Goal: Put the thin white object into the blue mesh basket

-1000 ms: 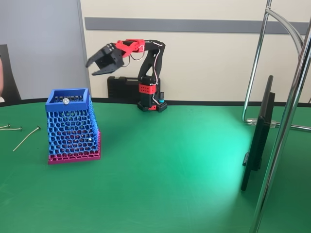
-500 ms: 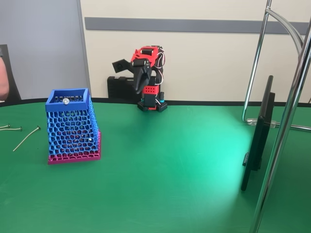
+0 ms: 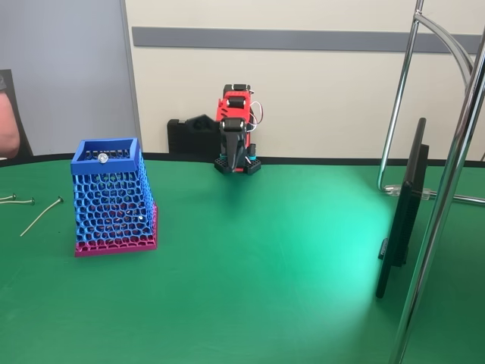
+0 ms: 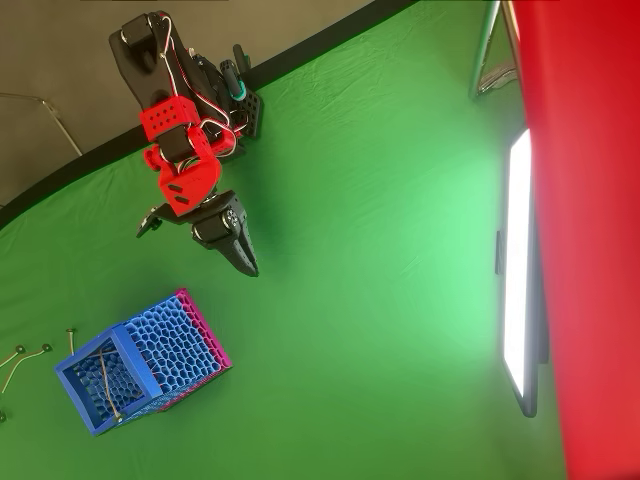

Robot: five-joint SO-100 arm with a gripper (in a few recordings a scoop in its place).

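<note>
The blue mesh basket stands on the green table at the left, its pink base down. A thin white object leans inside it, and its round knob shows just under the rim. The red and black arm is folded back over its base at the table's far edge. My gripper hangs there pointing down, well away from the basket, shut with nothing between its fingers.
More thin sticks lie on the cloth left of the basket. A dark monitor and chrome stand poles fill the right side. A black case sits behind the arm. A person's arm shows at the left edge.
The arm has pulled back from above the basket toward its base and folded up. The gripper shut and turned from reaching left to pointing down. The basket has not moved.
</note>
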